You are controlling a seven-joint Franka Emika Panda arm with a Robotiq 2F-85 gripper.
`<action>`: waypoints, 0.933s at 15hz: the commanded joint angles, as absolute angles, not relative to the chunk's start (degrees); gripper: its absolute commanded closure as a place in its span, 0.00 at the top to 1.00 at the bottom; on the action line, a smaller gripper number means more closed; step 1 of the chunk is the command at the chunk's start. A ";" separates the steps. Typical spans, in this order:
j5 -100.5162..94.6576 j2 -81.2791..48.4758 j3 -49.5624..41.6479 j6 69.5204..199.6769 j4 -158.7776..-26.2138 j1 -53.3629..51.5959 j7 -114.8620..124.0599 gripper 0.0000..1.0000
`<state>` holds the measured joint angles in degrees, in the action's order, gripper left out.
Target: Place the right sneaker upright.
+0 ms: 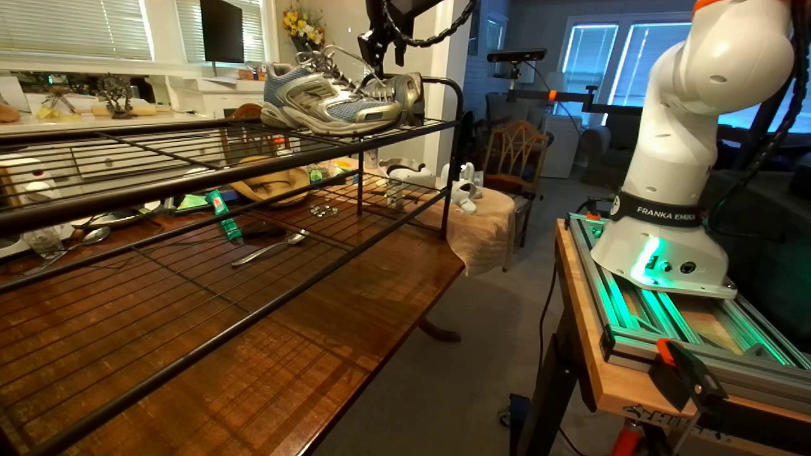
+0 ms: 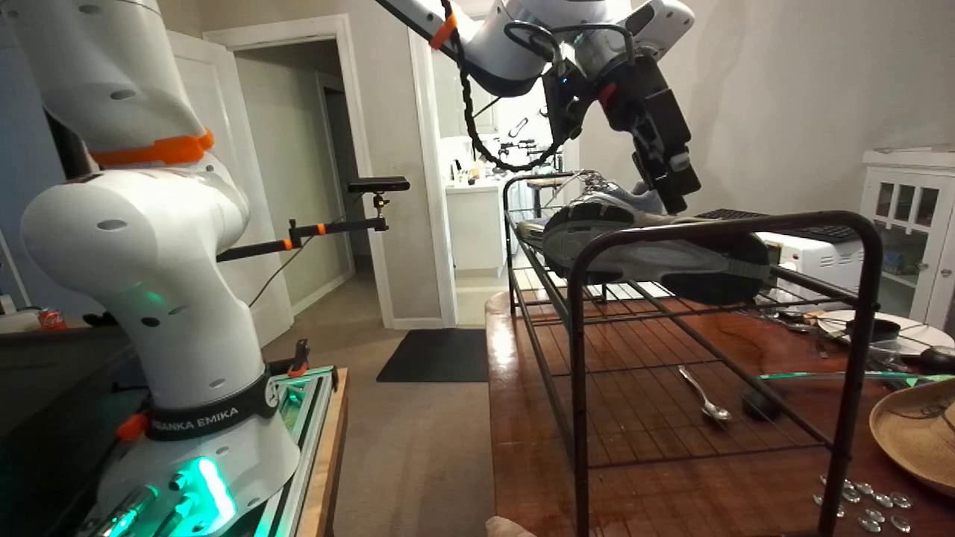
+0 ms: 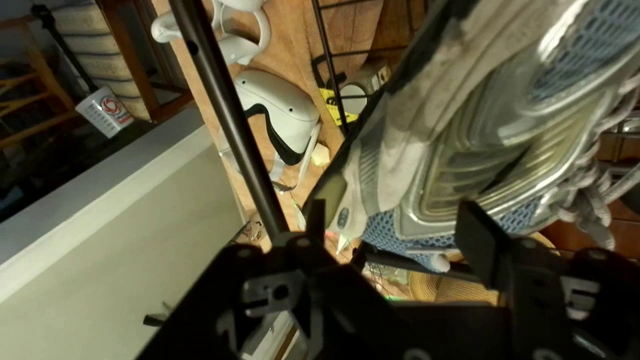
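The right sneaker [image 1: 410, 95] is grey-white with blue mesh and lies on its side on the rack's upper shelf. In an exterior view its pale and black sole [image 2: 649, 257] faces the rack's end rail. The twin sneaker [image 1: 329, 104] stands upright beside it and is partly hidden in an exterior view [image 2: 597, 190]. My gripper [image 1: 381, 56] points down just above the lying sneaker, also in an exterior view [image 2: 675, 201]. In the wrist view the gripper [image 3: 392, 215] is open, one finger on the sole side and one over the upper of the sneaker [image 3: 480, 150]. Contact cannot be told.
The dark wire rack's end rail [image 2: 731, 226] rises above the shelf close to the sneaker and the left finger [image 3: 237, 125]. The rack stands on a wooden table [image 1: 329, 329]. A spoon [image 2: 705, 395] and a straw hat [image 2: 918, 432] lie below. A white headset [image 3: 282, 112] sits beyond.
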<state>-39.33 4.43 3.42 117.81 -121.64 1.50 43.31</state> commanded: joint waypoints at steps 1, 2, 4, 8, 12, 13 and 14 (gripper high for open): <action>-35.20 1.87 2.80 114.56 -119.21 0.96 45.43 1.00; -33.31 1.98 2.49 115.30 -119.28 1.03 45.86 1.00; -30.86 2.30 2.07 116.23 -119.53 1.16 47.83 1.00; -27.64 3.54 1.66 116.60 -120.64 1.23 50.58 1.00; -26.16 4.47 1.33 117.06 -121.99 1.31 51.08 1.00; -25.96 4.49 1.31 117.18 -122.37 1.29 51.10 1.00; -25.96 4.47 1.34 117.24 -122.64 1.25 51.10 1.00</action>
<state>-27.61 3.27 1.63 116.53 -120.54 1.49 50.43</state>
